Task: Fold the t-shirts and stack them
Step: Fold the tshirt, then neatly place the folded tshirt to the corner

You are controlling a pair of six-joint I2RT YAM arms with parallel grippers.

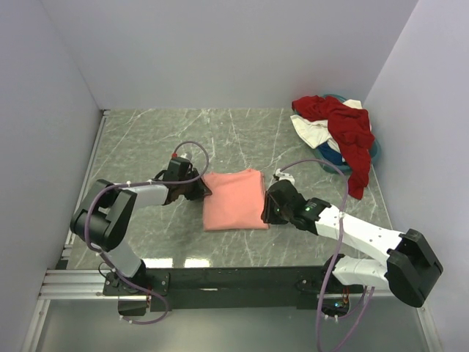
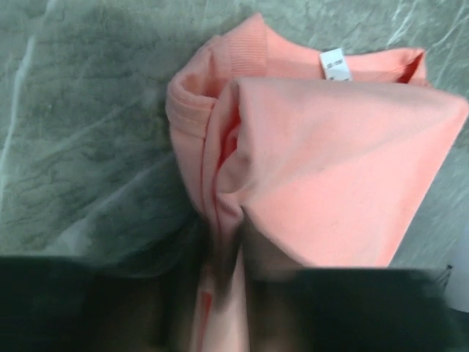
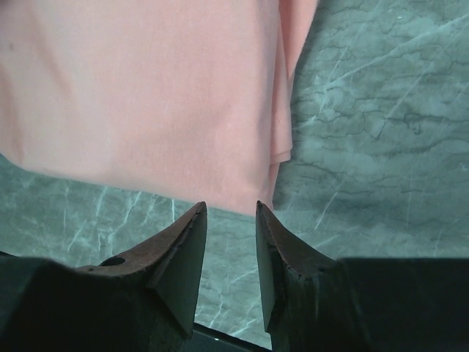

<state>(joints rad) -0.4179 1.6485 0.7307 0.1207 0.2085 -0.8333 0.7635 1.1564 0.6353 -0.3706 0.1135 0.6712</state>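
The salmon-pink t-shirt (image 1: 233,199) lies folded into a rectangle at the table's middle. My left gripper (image 1: 203,189) is at its left edge and is shut on a bunched fold of the pink cloth (image 2: 227,242) near the collar and white label (image 2: 335,64). My right gripper (image 1: 267,209) is open and empty just off the shirt's right edge; its fingertips (image 3: 196,220) stop short of the pink hem (image 3: 183,147). A dark red t-shirt (image 1: 349,130), a white t-shirt (image 1: 311,130) and a teal-blue t-shirt (image 1: 330,152) lie heaped at the back right.
Green marbled table top (image 1: 161,139) with grey walls on three sides. The heap of shirts fills the back right corner, the red one trailing toward the front. A black rail (image 1: 234,279) runs along the near edge.
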